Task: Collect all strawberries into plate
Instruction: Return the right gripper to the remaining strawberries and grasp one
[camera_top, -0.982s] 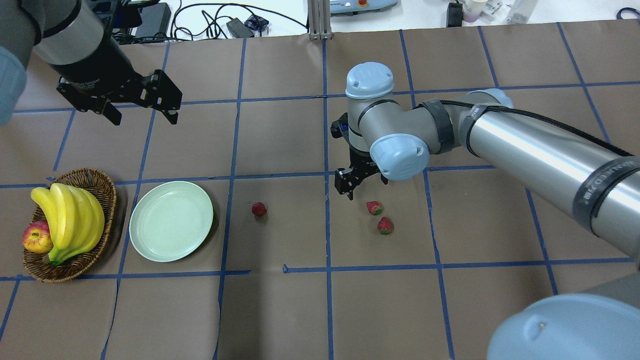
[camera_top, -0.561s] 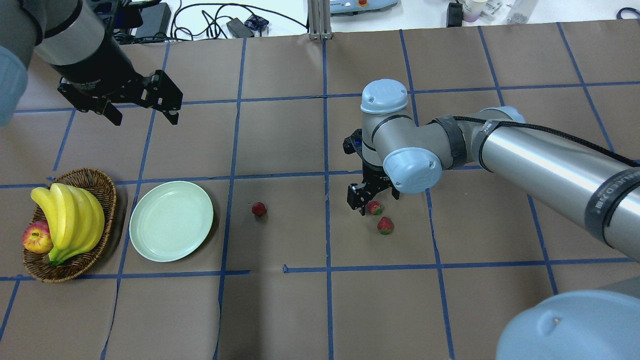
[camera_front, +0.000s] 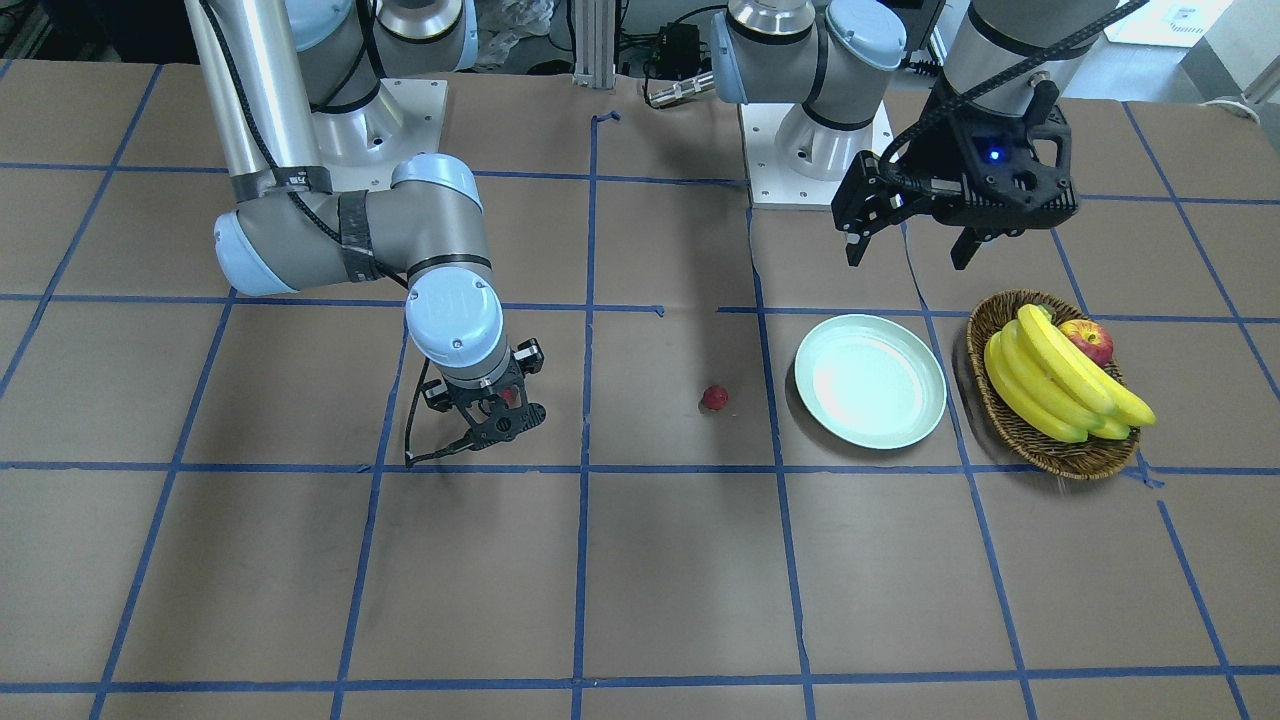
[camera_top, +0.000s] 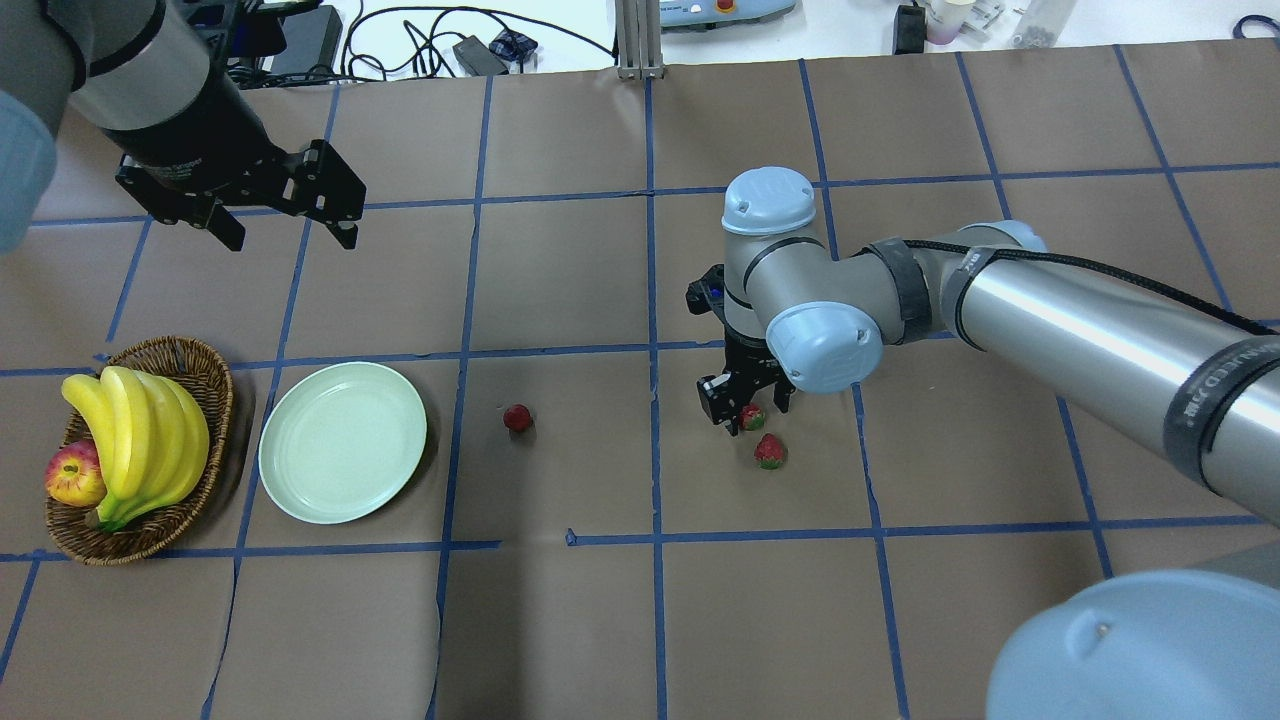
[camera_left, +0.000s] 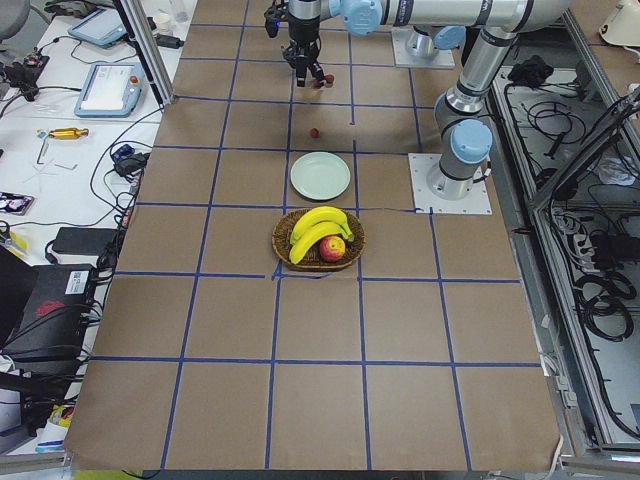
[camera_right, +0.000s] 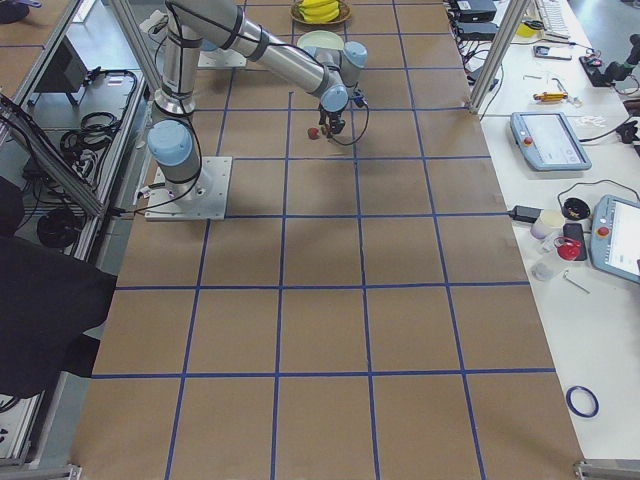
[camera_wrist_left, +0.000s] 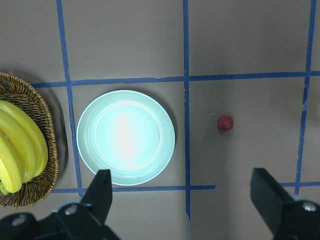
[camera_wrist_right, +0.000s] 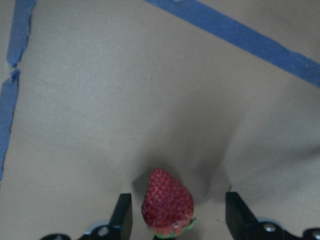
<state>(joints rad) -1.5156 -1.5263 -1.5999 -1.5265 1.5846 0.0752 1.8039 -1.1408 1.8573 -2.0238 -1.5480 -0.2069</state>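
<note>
The right gripper (camera_top: 748, 406) sits low on the counter (camera_wrist_right: 100, 100), its fingers (camera_wrist_right: 123, 212) spread either side of one strawberry (camera_wrist_right: 167, 205), seemingly not yet touching, ready to pinch; the plate (camera_top: 342, 442) waits well apart; the left gripper (camera_top: 288, 232) hovers, fingers parted.

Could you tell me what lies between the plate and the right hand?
A single strawberry lies there, apart from both, as the overhead view shows.
</note>
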